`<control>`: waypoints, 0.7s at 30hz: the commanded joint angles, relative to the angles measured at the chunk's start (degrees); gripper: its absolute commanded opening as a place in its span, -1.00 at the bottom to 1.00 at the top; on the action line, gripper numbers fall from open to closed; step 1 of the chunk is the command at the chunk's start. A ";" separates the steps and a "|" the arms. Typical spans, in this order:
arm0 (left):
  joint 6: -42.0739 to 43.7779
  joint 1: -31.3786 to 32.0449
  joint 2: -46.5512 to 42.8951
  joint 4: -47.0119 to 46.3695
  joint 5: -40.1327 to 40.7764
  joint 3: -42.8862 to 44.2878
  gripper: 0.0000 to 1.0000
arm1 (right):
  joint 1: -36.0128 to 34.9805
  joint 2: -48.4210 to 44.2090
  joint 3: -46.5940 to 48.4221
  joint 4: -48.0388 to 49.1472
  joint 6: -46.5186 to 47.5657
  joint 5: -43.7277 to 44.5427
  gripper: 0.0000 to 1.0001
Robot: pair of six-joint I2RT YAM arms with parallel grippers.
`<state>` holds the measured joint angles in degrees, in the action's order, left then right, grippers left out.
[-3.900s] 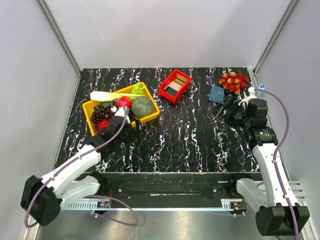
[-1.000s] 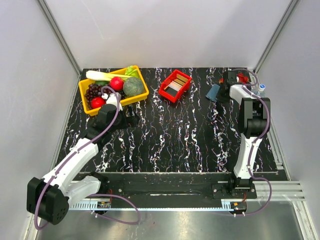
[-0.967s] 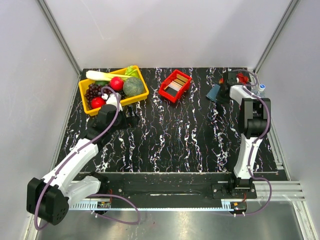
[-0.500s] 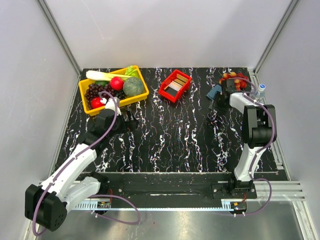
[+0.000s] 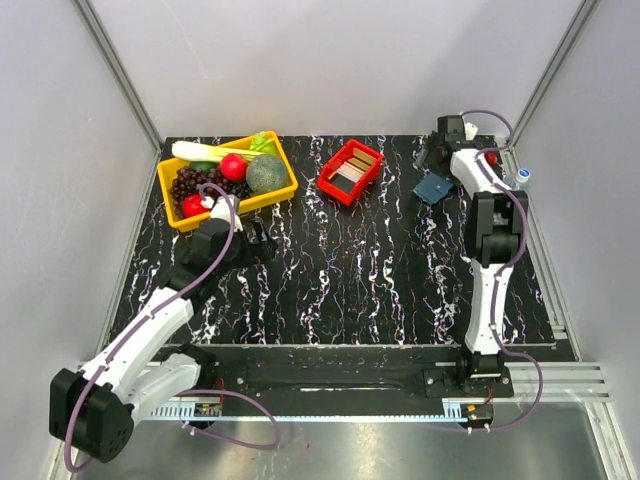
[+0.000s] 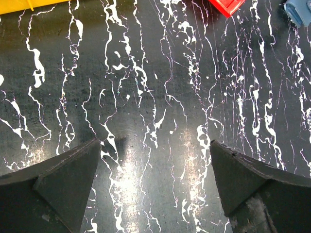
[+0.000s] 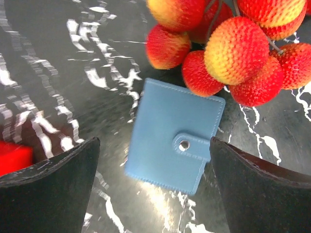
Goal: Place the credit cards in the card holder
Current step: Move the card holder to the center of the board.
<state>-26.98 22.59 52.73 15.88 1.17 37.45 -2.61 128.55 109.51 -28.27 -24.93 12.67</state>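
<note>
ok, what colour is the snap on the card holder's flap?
The snap is silver, on the steel-blue card holder; clearest in the right wrist view.

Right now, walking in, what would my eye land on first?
Probably the yellow bin of fruit and vegetables at the far left. Next, the red tray holding the credit cards at the back centre, and the blue card holder lying snapped shut beside a cluster of red-yellow fruit, under the open right end effector.
</note>
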 commanded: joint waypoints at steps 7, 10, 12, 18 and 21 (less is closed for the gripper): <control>1.14 0.18 2.90 -2.52 -0.91 1.92 0.98 | -0.11 9.43 6.24 -9.87 -3.46 6.94 0.99; 1.23 0.26 3.26 -2.52 -2.57 2.10 0.98 | -0.64 9.26 5.10 -11.27 -2.67 5.62 0.99; 1.23 0.26 3.17 -2.61 -2.58 2.19 0.98 | -0.99 7.86 2.39 -11.19 -2.14 4.30 0.93; 0.44 0.26 2.29 -3.40 -2.66 0.87 0.98 | -4.41 -4.60 -16.40 -5.05 -1.53 -1.14 0.71; 0.09 0.70 2.11 -3.14 -2.93 0.60 0.98 | -8.45 -11.19 -25.81 -3.37 -1.35 -2.73 0.67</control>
<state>-26.61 22.72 55.99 15.38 -0.25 37.47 -5.10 125.01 93.86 -30.94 -26.46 15.25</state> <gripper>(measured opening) 0.988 0.859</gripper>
